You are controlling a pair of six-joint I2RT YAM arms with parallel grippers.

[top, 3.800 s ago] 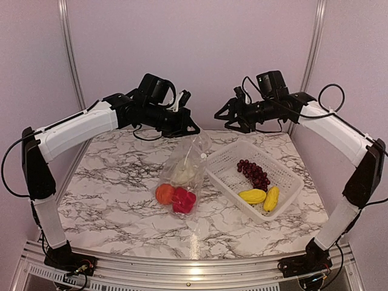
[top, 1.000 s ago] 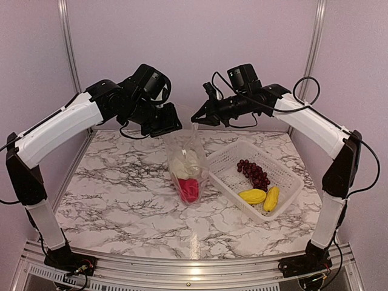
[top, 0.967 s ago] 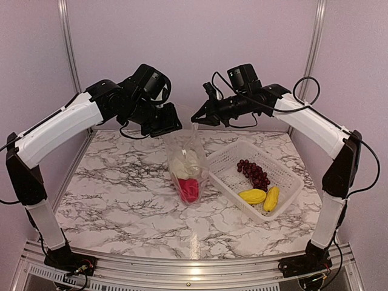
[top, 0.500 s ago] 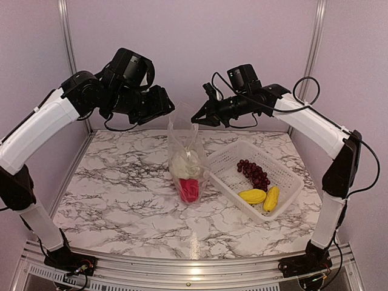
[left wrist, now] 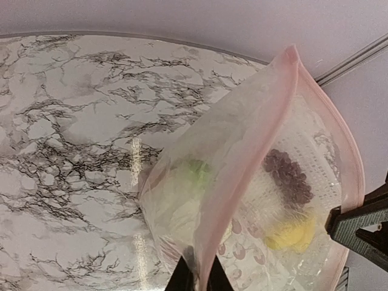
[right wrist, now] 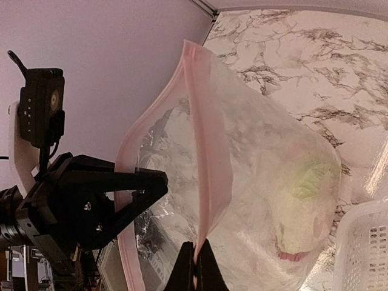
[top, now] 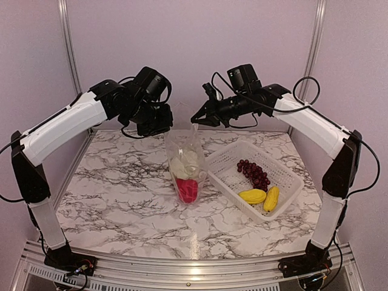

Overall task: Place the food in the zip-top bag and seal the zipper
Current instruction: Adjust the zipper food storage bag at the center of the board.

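Observation:
The clear zip-top bag (top: 185, 160) hangs upright between both grippers, bottom resting on the table. Inside are white cauliflower (top: 183, 165) and a red piece (top: 188, 190); the orange fruit is hidden. My left gripper (top: 168, 128) (left wrist: 199, 276) is closing on the pink zipper (left wrist: 260, 121) at one side of the mouth. My right gripper (top: 194, 123) (right wrist: 195, 267) is shut on the zipper (right wrist: 203, 151) on the opposite side. The mouth bows open between them. Grapes (top: 253, 173) and two yellow pieces (top: 253, 196) (top: 271, 198) lie in the basket.
The white lattice basket (top: 284, 182) sits on the marble table (top: 115, 188) right of the bag, almost touching it. Purple walls and metal posts close off the back and sides. In the right wrist view the left gripper's black body (right wrist: 91, 200) shows behind the bag.
Half a second ago the left gripper was lifted up and away from the bag; it has come back down and is closing on the mouth's left edge. The right gripper has stayed put.

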